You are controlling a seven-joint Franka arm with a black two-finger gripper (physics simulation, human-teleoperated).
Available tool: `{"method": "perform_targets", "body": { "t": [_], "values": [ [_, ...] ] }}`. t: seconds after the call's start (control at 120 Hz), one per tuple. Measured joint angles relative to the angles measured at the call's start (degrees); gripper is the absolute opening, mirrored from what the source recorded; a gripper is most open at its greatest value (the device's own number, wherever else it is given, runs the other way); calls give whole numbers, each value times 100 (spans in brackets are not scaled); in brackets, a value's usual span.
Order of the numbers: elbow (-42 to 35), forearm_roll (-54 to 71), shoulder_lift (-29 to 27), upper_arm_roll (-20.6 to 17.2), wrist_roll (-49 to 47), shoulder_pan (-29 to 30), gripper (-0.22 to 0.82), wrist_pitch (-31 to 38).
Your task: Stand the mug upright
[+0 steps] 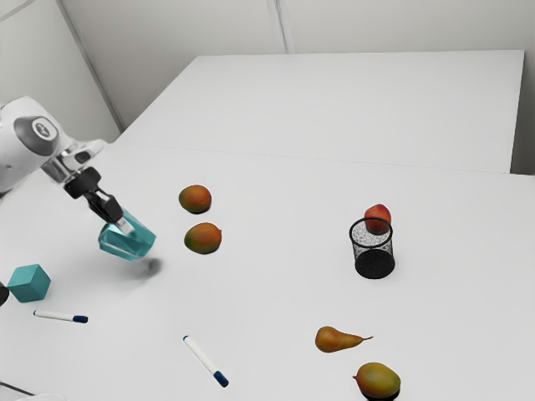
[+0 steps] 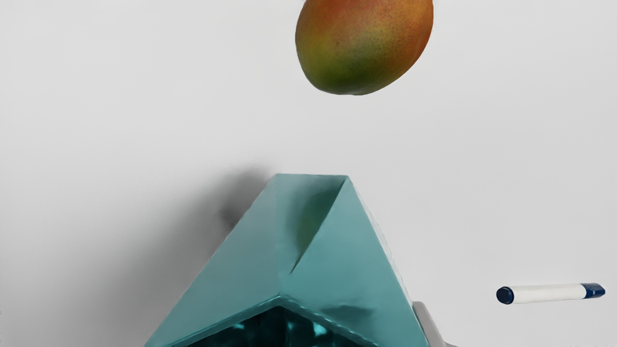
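Mug: teal and faceted, held tilted by the gripper above the worktop, toward the side edge at the exterior view's left; the mug has a dark hollow showing at its end nearest the hand.
Jaws: pinching the mug; one fingertip shows against its side in the wrist view.
Shadow: a soft dark patch on the worktop, apart from the mug.
Mangoes: two side by side near the mug, one nearer the worktop's far edge, the other closer to its near edge; a third lies well toward the near edge. In the wrist view a mango lies beyond the mug, apart from it.
Cube: teal block, toward the same side edge as the mug.
Markers: white with dark blue caps; one just beside the cube, another farther toward the near edge.
Mesh cup: black, upright, well apart from the mug, toward the opposite side edge.
Peach: red-orange, on the far-edge side of the mesh cup; whether they touch, I cannot tell.
Pear: brown, lying between the mesh cup and the third mango.
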Motion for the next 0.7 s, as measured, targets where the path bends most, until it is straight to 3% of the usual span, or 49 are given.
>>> {"method": "perform_targets", "body": {
  "t": [0.417,0.7],
  "values": [
    [-873,1534,-797,-1382,-1305,-149,-18,1216],
    [-1379,1878,-973,-1858,-2240,-2,-18,1783]
  ]
}}
